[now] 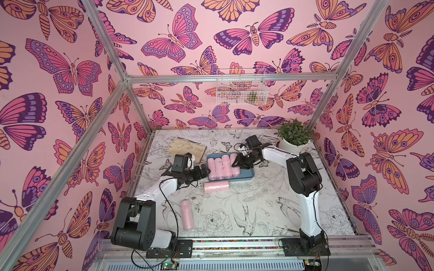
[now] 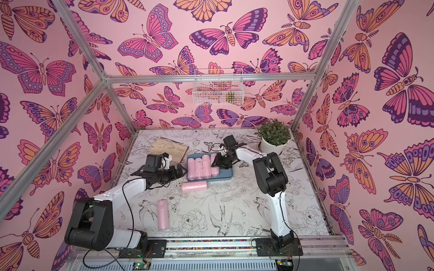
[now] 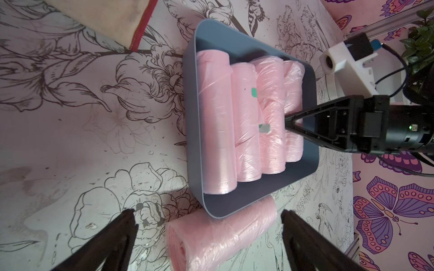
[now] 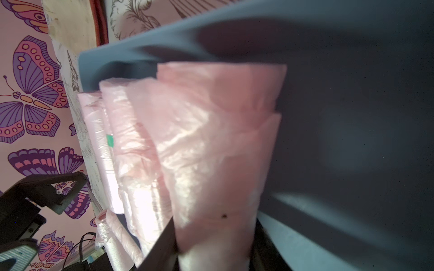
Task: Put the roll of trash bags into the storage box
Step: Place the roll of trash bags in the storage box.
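The storage box is smooth, matt slate-blue plastic. Each roll of trash bags is thin pink plastic film, glossy and crinkled. The surface is a matt printed sheet. At its 11 o'clock lies coarse beige cloth with a red hem; at 1 o'clock, a smooth white pot. The end effector fingers are matt black plastic. The wire basket is white-coated.

The site is a laboratory robot test cell. Evidence: a bare aluminium-extrusion frame carries flat pink butterfly-printed wall panels; a white-and-black left robot arm and matching right robot arm are mounted on a grey metal rail along the front edge of the line-art-covered tabletop; an exposed green-lit circuit board sits below that rail.
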Controlling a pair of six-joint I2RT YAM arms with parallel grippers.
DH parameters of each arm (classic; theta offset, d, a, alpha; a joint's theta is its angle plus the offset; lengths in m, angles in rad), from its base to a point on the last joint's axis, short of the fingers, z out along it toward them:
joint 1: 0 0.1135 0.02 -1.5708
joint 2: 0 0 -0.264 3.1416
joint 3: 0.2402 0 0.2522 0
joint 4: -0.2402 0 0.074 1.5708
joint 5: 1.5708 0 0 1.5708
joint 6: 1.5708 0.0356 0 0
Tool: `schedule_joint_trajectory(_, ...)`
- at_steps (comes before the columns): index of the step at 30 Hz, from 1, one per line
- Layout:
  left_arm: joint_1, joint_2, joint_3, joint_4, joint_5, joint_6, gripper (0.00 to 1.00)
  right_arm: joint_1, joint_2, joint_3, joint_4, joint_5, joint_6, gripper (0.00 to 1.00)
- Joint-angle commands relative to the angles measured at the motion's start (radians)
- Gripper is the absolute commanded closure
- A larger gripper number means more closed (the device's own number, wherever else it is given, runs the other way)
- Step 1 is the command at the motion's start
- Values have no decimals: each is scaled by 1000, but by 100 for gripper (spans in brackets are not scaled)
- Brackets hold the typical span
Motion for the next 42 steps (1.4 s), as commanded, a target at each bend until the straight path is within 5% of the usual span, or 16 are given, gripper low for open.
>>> schedule_joint_trajectory(1, 5, -14, -9, -17, 22, 1, 0, 14, 13, 41, -2, -49, -31, 57)
schedule_joint_trajectory(22, 5, -28, -16, -17, 21, -1, 0, 14, -31, 59, -74, 7, -64, 33)
schedule_joint_trajectory(42, 5, -32, -14, -27, 11, 3, 0, -3, -58, 81, -155, 73, -100, 28)
